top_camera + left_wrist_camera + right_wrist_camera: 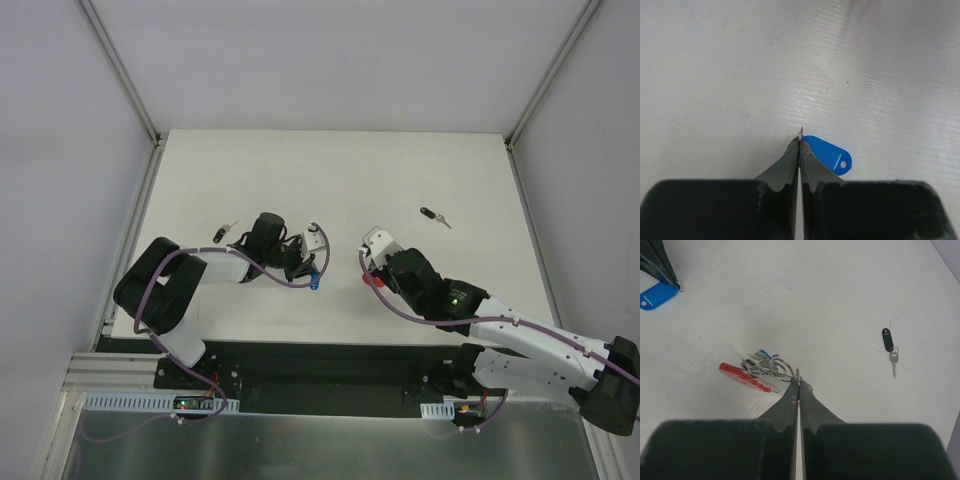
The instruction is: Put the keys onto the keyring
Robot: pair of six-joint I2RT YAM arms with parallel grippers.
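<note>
Left gripper [800, 144]: jaws fully closed, tips pinching small wire loop of blue-headed key [831, 155]. Blue head flat on table [740, 75], at 4 o'clock of tips.
Right gripper [798, 382]: jaws closed, nipping ring end of keyring [760, 369]. Red band hangs toward 9 o'clock, off table.
Black-headed key [888, 340] loose at 2 o'clock, well apart.
Judgement: keys light, stiff, slick metal; tiny loop likely to twist or slip. Plastic head gives surer hold. Ring stiff, needs prying open.
</note>
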